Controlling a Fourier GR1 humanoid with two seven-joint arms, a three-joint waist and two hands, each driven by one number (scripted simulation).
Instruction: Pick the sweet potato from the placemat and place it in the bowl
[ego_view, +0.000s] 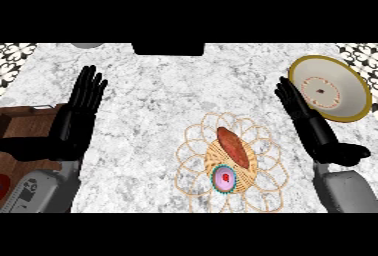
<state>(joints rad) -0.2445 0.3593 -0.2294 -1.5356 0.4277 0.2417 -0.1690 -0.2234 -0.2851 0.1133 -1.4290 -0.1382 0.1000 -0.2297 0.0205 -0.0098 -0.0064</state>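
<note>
Marble counter, grey-white, fills the view; patterned tile (15, 57) shows at both upper corners, and a wooden surface (29, 127) is cut off by the edge at 9 o'clock.

Item 1: the sweet potato (231, 146) lies on the woven middle of the placemat (198, 145), at 4 o'clock from the view's centre. Its long axis runs from 11 o'clock to 5 o'clock, with tapered ends. It is well apart from both hands.

Item 2: a small round object (224, 177), pink inside a teal rim, sits on the placemat just beside the sweet potato's lower end. What it is, and whether the two touch, cannot be told.

Item 3: the bowl (353, 80) stands at 2 o'clock, yellow-rimmed, white inside with a red dotted ring. A small dark mark lies at its middle, too small to identify.

Item 4: the left hand (77, 112) is at 9 o'clock, fingers straight, slightly spread, pointing to 12 o'clock. The right hand (306, 117) is at 3 o'clock, seen edge-on, fingers straight and pressed together, just beside the bowl's rim. Neither holds anything.

Item 5: a dark block (167, 48) at 12 o'clock is cut off by the top edge.
</note>
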